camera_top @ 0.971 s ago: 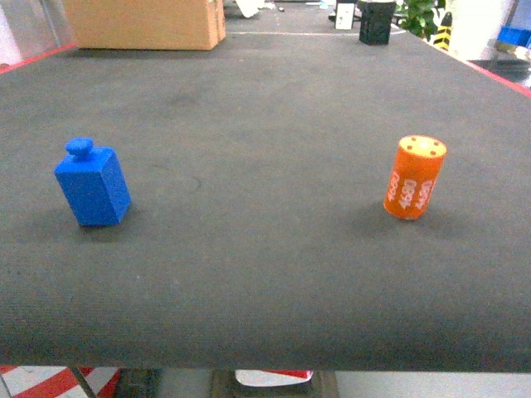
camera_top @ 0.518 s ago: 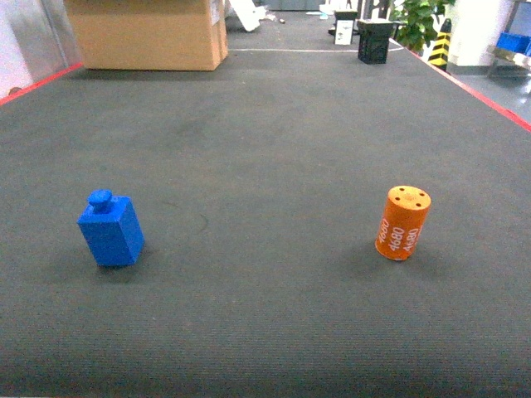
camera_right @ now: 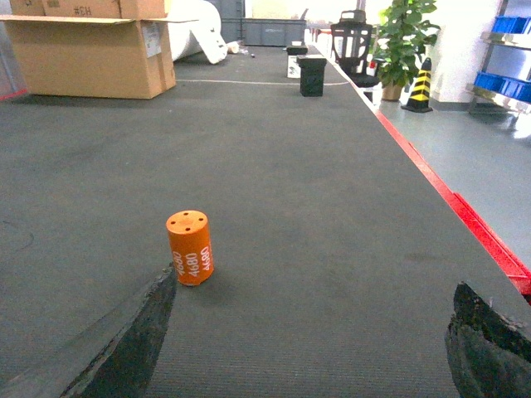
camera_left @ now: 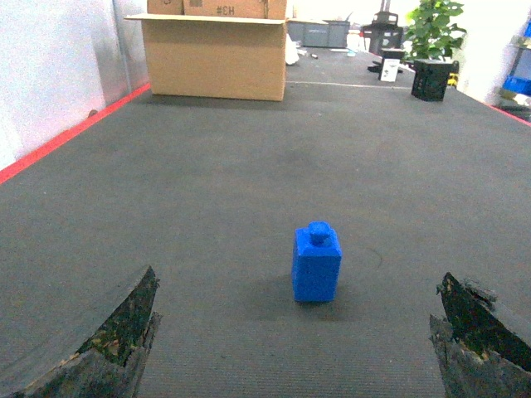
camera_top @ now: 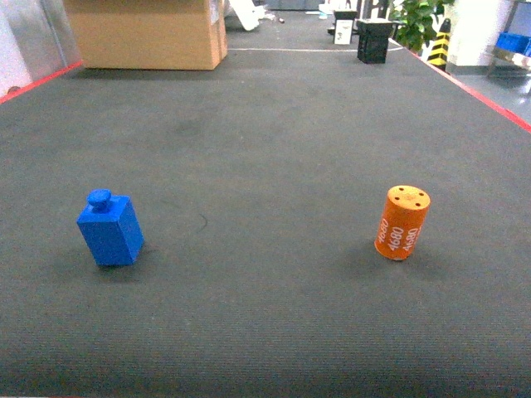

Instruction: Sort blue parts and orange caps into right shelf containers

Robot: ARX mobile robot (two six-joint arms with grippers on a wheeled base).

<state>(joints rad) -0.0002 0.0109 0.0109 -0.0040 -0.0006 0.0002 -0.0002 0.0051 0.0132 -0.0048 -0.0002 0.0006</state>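
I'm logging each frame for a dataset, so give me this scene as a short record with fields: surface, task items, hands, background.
surface: dark grey mat with red edging
blue part: upright on the mat, left side of head view, knob on top
orange cap: upright on the mat, right side, white print on its side
left hand: open, low in front of the blue part, holding nothing
right hand: open, the orange cap ahead near its left finger, not gripped
background: cardboard box, plant
blue crates: shelf at far right, too small to describe
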